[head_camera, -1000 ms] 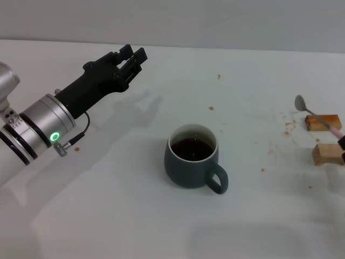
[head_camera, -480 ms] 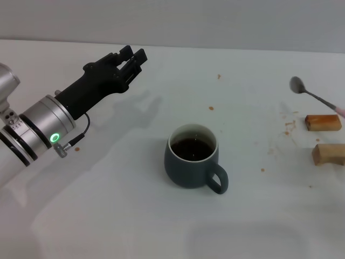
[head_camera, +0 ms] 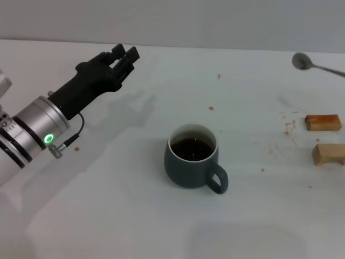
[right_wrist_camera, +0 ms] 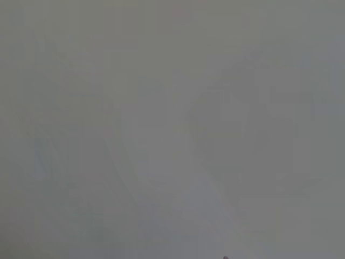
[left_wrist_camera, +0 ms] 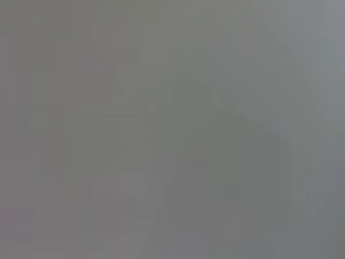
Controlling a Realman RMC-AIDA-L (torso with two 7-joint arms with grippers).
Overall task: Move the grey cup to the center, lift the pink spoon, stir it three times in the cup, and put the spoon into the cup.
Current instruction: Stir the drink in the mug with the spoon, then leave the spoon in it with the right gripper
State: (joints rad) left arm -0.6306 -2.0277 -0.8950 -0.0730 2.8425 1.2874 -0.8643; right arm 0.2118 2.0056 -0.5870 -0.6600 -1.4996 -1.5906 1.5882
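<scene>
Head view: the grey cup (head_camera: pixel 191 163), filled with dark brown liquid, stands mid-table with its handle toward the near right. The pink spoon (head_camera: pixel 315 65) hangs in the air by the far right edge, only its metal bowl and stem in frame, above two wooden blocks (head_camera: pixel 325 138). The left gripper (head_camera: pixel 124 55) hovers far left, fingers partly open, empty.

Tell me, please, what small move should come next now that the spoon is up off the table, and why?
Probably carry the pink spoon toward the robot's left and bring its bowl over the grey cup. The spoon hangs in the air at the far right edge of the head view, well away from the cup, which already stands mid-table with dark liquid inside. The left gripper is off to the far left, clear of that path.
</scene>
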